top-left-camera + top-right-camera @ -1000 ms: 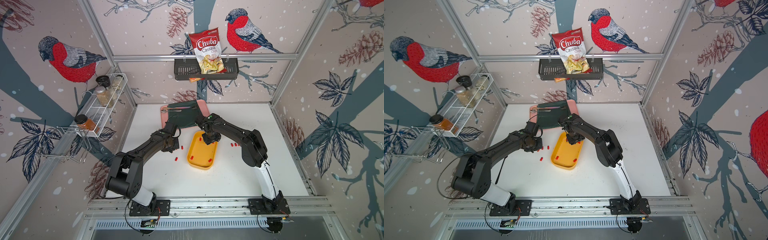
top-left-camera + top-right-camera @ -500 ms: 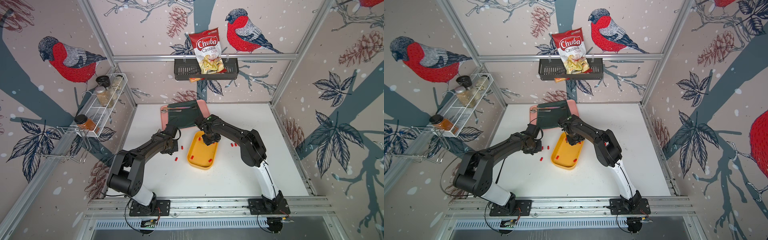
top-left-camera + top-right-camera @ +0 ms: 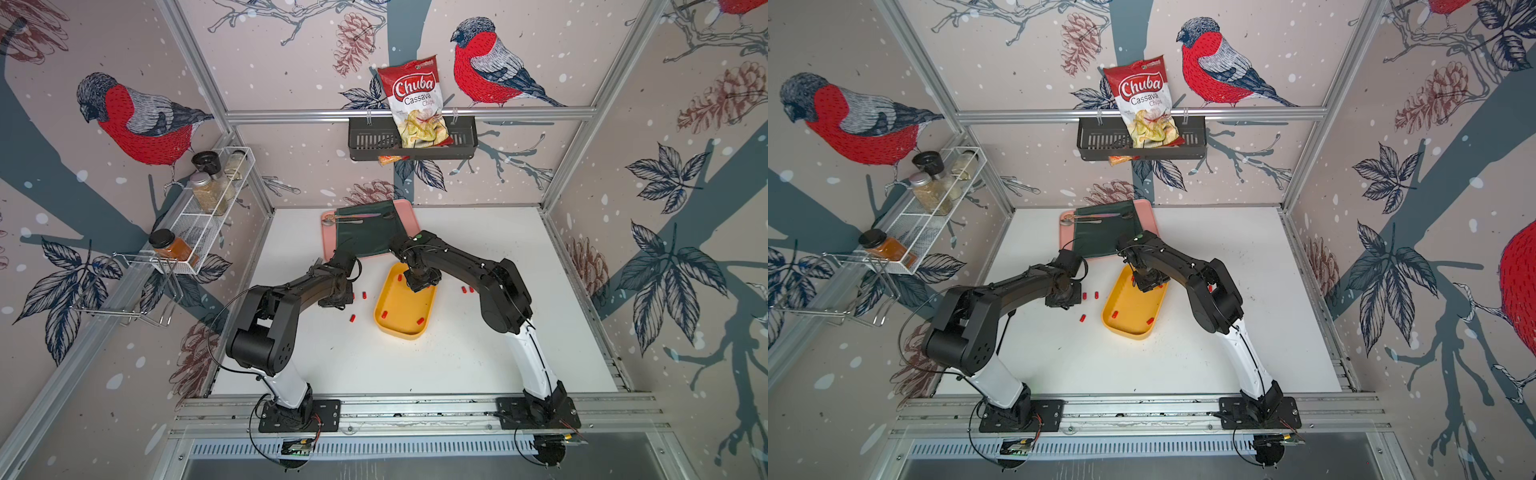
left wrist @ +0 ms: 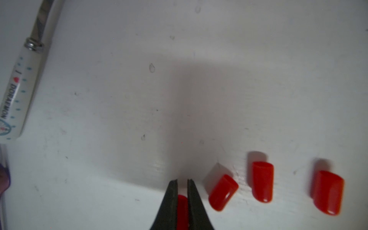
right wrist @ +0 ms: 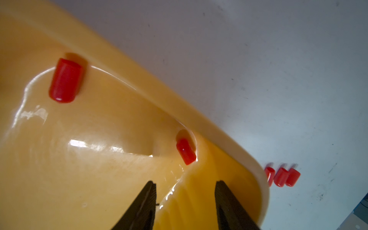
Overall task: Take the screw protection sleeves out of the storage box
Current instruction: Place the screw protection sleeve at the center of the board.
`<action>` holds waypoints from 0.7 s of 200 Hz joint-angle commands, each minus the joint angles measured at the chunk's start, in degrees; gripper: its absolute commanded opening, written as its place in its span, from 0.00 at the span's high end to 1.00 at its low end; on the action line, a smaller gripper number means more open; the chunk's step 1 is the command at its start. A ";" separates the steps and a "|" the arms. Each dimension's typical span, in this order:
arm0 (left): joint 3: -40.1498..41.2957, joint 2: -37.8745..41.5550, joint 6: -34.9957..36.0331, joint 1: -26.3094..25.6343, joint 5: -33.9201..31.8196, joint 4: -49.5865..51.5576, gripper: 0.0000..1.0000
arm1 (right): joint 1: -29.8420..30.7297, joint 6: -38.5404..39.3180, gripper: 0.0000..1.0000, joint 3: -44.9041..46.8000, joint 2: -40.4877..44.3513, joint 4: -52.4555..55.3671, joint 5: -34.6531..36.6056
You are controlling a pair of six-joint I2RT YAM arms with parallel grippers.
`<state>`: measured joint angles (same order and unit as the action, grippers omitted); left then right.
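Our left tool [image 4: 182,181] pinches one screw protection sleeve [image 4: 182,209] low over the worktop [image 4: 119,99], with more sleeves [image 3: 364,295] loose toward 3 o'clock. Our right tool [image 5: 185,182], spread, hovers at the 12 o'clock end of the storage box [image 5: 159,93]; four sleeves lie inside.

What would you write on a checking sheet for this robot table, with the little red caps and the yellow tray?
Surface: white table, lightly scuffed.
Job's things: storage box flat on the table; four screw protection sleeves show inside it in a top view, and more lie on the table on both sides of it.
Clutter: pink tray with a green cloth and cutlery; white-handled utensil near the left arm.
Grippers: left gripper nearly shut, one sleeve between its jaws; right gripper open, empty, over the box.
Cables: black cable loops beside the left arm, clear of the sleeves.
Surroundings: chips bag in a black basket; wire rack with spice jars; bird wallpaper.
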<state>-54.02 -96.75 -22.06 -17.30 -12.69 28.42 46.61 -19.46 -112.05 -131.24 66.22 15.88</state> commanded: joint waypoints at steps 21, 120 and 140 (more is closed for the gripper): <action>-0.64 -0.30 0.62 0.16 -2.16 -2.27 0.85 | 0.15 0.44 0.48 0.80 -0.13 0.58 2.12; -0.81 2.23 -0.63 -0.04 0.45 -2.65 0.59 | 0.28 0.43 0.53 0.73 -1.95 0.05 1.90; -1.76 3.32 -1.46 -0.30 1.96 -2.06 0.56 | 0.24 0.51 0.56 0.52 -2.65 -0.04 2.24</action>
<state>-54.65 -94.72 -22.24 -17.39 -12.93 25.96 46.85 -19.51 -111.22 -133.14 65.91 16.88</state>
